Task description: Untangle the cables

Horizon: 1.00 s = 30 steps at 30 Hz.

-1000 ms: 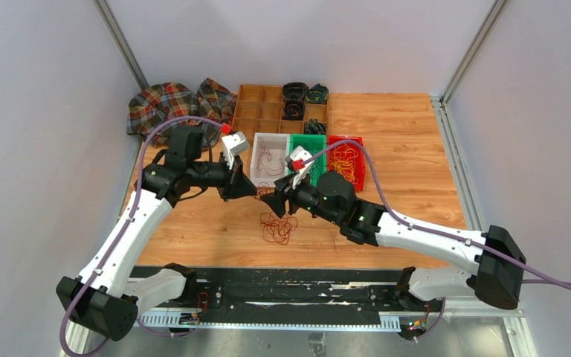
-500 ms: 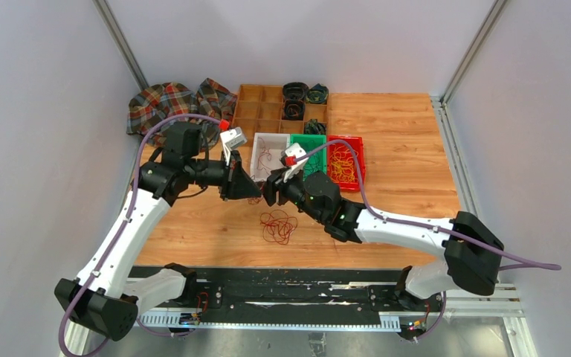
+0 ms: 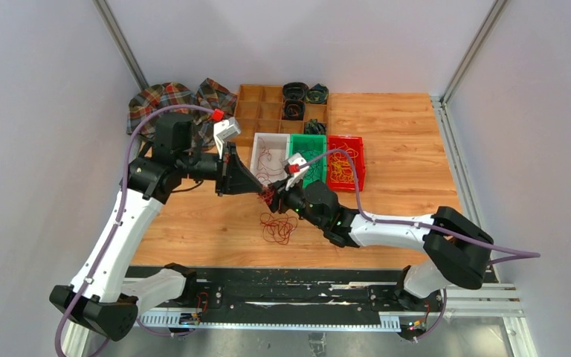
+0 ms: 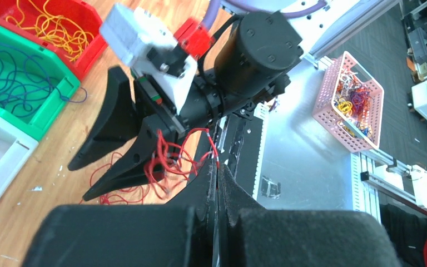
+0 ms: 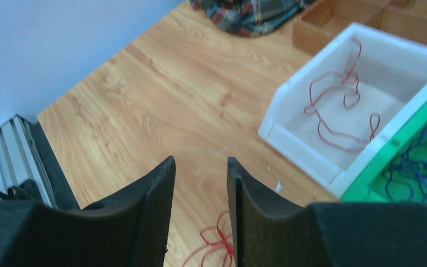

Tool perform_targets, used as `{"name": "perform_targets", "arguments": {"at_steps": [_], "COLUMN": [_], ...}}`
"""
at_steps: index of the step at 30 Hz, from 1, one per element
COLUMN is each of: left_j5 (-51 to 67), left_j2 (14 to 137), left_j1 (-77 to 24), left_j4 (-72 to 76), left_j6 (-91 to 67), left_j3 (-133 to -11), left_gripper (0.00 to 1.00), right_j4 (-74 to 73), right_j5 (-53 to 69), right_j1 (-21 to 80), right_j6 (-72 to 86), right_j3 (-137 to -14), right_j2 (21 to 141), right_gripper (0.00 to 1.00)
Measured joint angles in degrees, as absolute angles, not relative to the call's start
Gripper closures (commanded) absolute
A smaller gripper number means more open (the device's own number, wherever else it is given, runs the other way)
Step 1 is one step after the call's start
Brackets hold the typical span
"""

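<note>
A bunch of thin red cables [image 3: 278, 227] lies on the wooden table in front of the bins. More red cables [image 4: 167, 158] hang off the table, close to one finger of my right gripper [image 4: 78, 182]. My left gripper [image 4: 218, 167] is shut on one red strand that runs from that bunch. In the top view my left gripper [image 3: 258, 190] and right gripper [image 3: 269, 197] nearly meet tip to tip above the table. My right gripper [image 5: 200, 160] stands open, with red loops [image 5: 222, 245] showing low in its gap.
Behind the grippers stand a white bin [image 3: 270, 136] with a red cable, a green bin [image 3: 306, 137] with blue cables and a red bin [image 3: 344, 138] with yellow ones. A wooden organiser [image 3: 260, 111] and a plaid cloth [image 3: 171, 104] sit at the back left.
My right gripper has moved down, and its jaws have narrowed. The left gripper has risen slightly, still shut, lifting red strands off the table.
</note>
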State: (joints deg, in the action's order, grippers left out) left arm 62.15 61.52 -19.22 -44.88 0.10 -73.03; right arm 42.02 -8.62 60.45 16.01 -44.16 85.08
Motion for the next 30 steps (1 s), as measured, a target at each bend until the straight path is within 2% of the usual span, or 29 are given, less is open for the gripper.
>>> {"name": "perform_targets", "arguments": {"at_steps": [3, 7, 9, 11, 14, 20, 30], "left_j5": [62.37, 62.39, 62.41, 62.52, 62.52, 61.6, 59.77], "left_j2": [61.54, 61.8, 61.87, 61.87, 61.84, 61.87, 61.87], "left_j1": [-19.22, -19.22, -19.22, -19.22, -19.22, -19.22, -19.22], "left_j4": [-45.45, -46.5, -46.54, -46.57, -46.68, -46.96, -46.98], "left_j6": [0.27, 0.51, 0.64, 0.73, 0.93, 1.15, 1.08], "left_j3": [-74.35, -76.9, -78.04, -78.65, -78.56, -77.56, -77.54], "left_gripper": [0.99, 0.99, 0.99, 0.99, 0.99, 0.99, 0.99], "right_j4": [42.17, 42.15, 42.11, 41.58, 38.83, 35.68, 35.27], "right_j5": [-7.88, -7.57, -7.68, -7.73, -7.6, -6.52, -4.08], "right_j1": [60.29, 60.12, 60.03, 59.94, 59.88, 59.83, 60.34], "right_j6": [17.43, 18.68, 19.07, 19.7, 20.84, 22.79, 22.06], "right_j3": [-40.6, -36.64, -34.3, -32.32, -30.98, -34.65, -40.84], "right_j2": [84.49, 82.15, 79.83, 76.99, 70.72, 60.1, 62.5], "right_gripper": [0.69, 0.69, 0.63, 0.5, 0.43, 0.39, 0.38]}}
